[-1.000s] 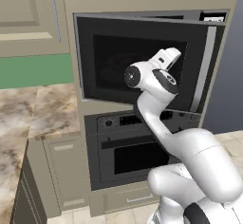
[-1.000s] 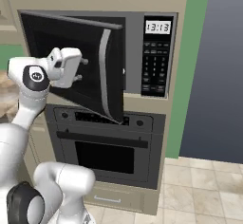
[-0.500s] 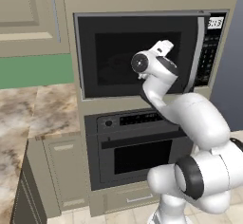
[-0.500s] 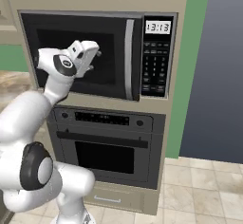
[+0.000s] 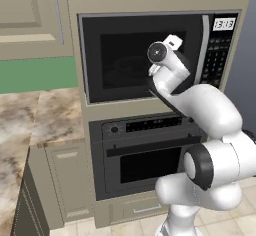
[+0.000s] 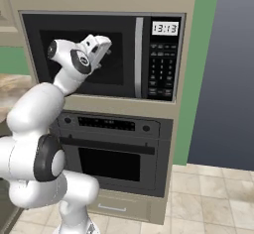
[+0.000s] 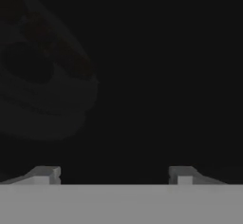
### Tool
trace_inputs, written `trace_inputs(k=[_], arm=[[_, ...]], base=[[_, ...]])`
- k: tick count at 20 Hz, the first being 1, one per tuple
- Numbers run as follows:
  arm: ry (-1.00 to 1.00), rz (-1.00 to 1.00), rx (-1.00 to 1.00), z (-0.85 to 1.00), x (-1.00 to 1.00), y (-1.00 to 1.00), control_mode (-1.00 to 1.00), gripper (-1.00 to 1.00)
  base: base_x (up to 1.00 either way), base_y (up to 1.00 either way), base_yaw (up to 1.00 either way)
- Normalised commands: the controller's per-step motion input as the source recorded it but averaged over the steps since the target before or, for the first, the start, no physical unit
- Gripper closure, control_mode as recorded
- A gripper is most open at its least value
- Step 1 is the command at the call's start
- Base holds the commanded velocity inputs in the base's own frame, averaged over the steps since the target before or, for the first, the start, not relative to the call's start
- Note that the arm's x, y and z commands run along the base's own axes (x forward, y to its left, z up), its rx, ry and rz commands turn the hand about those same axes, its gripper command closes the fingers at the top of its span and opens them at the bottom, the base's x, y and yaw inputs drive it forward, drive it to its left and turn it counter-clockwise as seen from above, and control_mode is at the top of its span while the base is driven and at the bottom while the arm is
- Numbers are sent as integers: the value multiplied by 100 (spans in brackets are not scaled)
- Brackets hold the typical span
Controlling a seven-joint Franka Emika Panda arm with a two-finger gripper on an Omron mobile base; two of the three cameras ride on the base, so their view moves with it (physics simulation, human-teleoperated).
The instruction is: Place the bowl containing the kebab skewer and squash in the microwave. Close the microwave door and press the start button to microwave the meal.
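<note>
So the white Franka arm with the dark joints rises from its bulky base, folds at the elbow and reaches up and forward, with the wrist bent so the hand faces the appliance wall head-on. The two-finger gripper [image 6: 105, 47] sits right up against the wide dark-glass microwave door [image 5: 142, 57], about mid-height and a bit right of the glass centre as seen from the left base camera. From the hand camera the two small light-grey finger tips [image 7: 46, 174] stand wide apart with nothing between them, so the jaws are spread and not holding anything. Whether the tips actually touch the glass, I can't tell.

The door is flat in its frame, closed, with its long silver handle [image 6: 139, 57] running vertically just left of the keypad. The big built-in black and silver microwave [image 6: 163, 59] has its clock lit reading 13:13 above the button panel.

Through the dark glass, the hand camera faintly picks up the wide shallow light-grey bowl [image 7: 47, 95] inside the cavity, off to the left of the view, with some darker lumps on it. Too dim to say which is the skewer and which is the squash.

Below the microwave is the black wall oven with a horizontal handle [image 6: 111, 146], and off to the left a marbled beige countertop [image 5: 22, 125].
</note>
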Motion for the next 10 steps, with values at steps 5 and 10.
trace_inputs(k=[5,10], arm=[[-2,15,1,0,6,-3,-100,-100],[-34,2,0,-12,-98,4,-100,-100]], base=[[0,0,0],[0,0,0]])
